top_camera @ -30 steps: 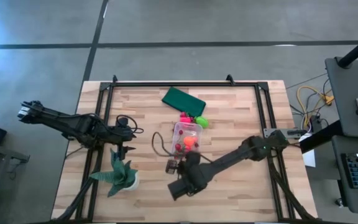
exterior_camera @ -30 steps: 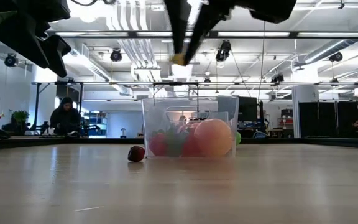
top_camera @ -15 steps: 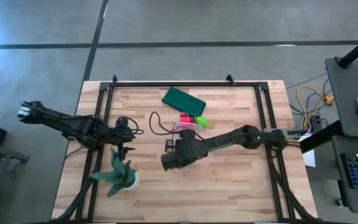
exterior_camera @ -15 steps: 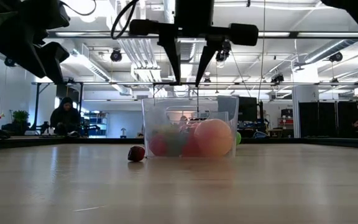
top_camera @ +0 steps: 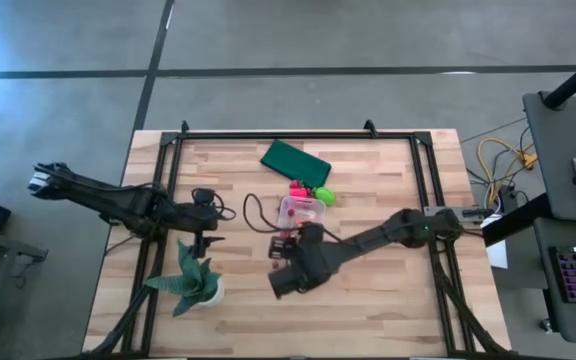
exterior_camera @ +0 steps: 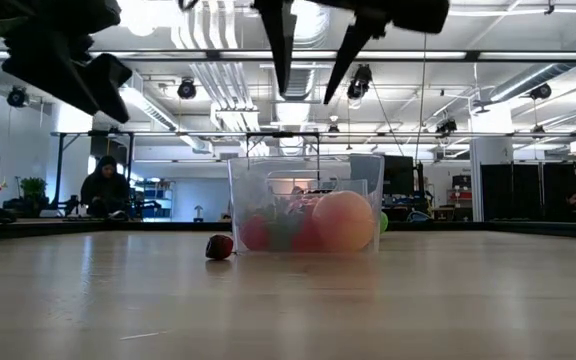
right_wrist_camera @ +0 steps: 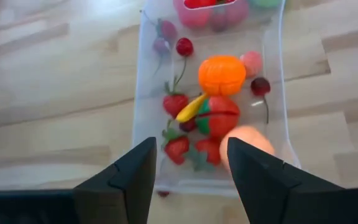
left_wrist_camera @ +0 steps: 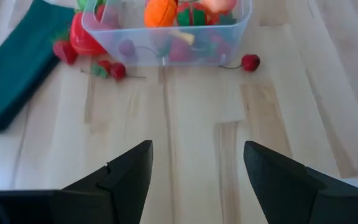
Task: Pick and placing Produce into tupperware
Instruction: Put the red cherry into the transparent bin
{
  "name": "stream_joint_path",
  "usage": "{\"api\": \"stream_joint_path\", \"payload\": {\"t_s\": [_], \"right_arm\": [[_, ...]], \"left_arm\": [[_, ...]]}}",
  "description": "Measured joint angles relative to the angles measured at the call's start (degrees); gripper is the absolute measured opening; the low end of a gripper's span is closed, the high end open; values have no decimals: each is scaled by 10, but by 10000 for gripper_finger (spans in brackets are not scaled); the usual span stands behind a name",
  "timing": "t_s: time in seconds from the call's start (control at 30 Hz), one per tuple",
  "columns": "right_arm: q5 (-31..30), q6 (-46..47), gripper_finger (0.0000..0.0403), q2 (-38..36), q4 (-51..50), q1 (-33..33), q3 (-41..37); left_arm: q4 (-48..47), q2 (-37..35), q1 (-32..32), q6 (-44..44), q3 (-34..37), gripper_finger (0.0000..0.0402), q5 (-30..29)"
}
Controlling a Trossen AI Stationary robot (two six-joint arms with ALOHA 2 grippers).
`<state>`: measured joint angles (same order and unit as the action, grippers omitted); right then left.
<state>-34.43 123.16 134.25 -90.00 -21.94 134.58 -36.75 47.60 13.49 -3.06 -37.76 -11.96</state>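
The clear tupperware [top_camera: 300,212] stands mid-table on its base and holds an orange ball [right_wrist_camera: 221,73], a yellow-orange stick [right_wrist_camera: 190,107], red berries and a peach-coloured ball [right_wrist_camera: 248,140]. A dark red berry [exterior_camera: 220,246] lies on the table beside its near wall. A pink piece [top_camera: 296,187] and a lime-green piece [top_camera: 324,195] lie just beyond the box. My right gripper [right_wrist_camera: 191,142] hangs open and empty above the box's near end, its fingers high in the low view [exterior_camera: 306,92]. My left gripper [left_wrist_camera: 197,146] waits open to the box's left [top_camera: 211,222].
A flat dark green rectangle [top_camera: 295,160] lies toward the far edge. A spiky green potted plant [top_camera: 193,280] stands near the left arm. Loose red berries [left_wrist_camera: 114,70] and a cherry [left_wrist_camera: 250,61] lie on the wood on the left-facing side of the box. A dark cable [top_camera: 253,215] loops left of the box.
My right gripper, shut on a yellow-orange piece a second ago, swung toward the far edge over the tupperware and opened, letting the piece go. It has since drawn back toward the near edge and risen, still open. The yellow-orange stick now lies in the box.
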Motion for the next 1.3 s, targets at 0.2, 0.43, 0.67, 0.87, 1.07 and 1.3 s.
{"api": "stream_joint_path", "payload": {"t_s": [0.2, 0.43, 0.67, 0.87, 1.07, 1.3], "right_arm": [[-2, 56, 188, -2, 0, -32, 0], [-43, 78, 180, -6, 0, -87, 0], [-89, 74, 177, -23, 0, -99, 0], [-93, 6, 177, -44, 0, -99, 0], [-107, -39, 177, -76, 0, -105, 0], [-151, -98, 177, -124, 0, -123, -6]], "left_arm": [[33, 68, -51, 49, -10, 238, 17], [92, 160, -127, 68, -18, 238, 214], [148, 235, -130, -49, -20, 238, 247], [200, 289, -130, -213, -39, 238, 226], [231, 349, -116, -328, -81, 238, 215], [201, 423, -57, -357, -148, 238, 190]]}}
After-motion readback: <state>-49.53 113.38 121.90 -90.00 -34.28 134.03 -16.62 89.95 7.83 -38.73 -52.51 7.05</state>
